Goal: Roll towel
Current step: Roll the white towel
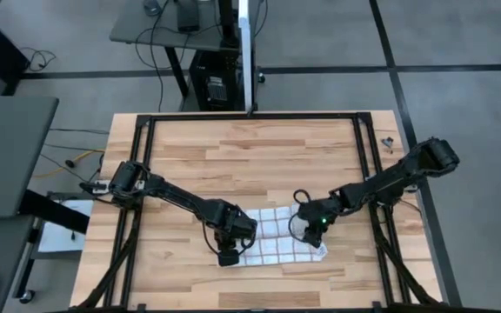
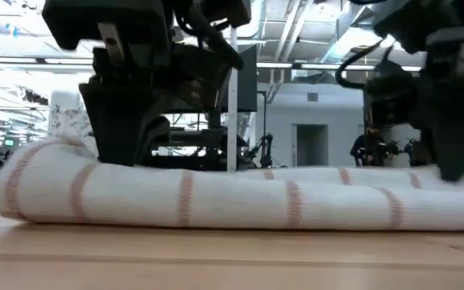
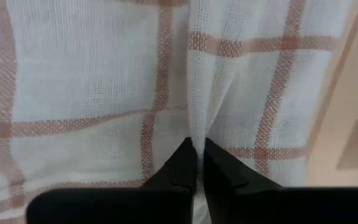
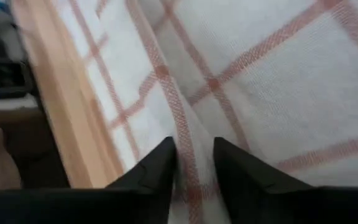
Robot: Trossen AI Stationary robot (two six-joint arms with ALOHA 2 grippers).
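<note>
Both grippers at the checked towel, near edge of the table.
Left gripper (image 1: 228, 257) pinches a fold at the towel's (image 1: 278, 235) left end, fingers nearly together; right gripper (image 1: 317, 233) straddles a fold at its right end, fingers parted; towel lies on the wooden table (image 1: 233, 156).

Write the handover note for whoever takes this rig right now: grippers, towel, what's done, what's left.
Left gripper: down on the towel at its left end, fingers nearly closed, pinching a raised fold of cloth.
Right gripper: down on the towel's right end, fingers a little apart with a ridge of cloth between them; grip looks loose.
Towel: white with reddish checks, lying on the wooden table near the front edge, between the two arms. From the low view its near edge looks folded or turned over into a low, thick band.
Done: at most the first turn.
Left: most of the roll; much of the towel is lying flat.
</note>
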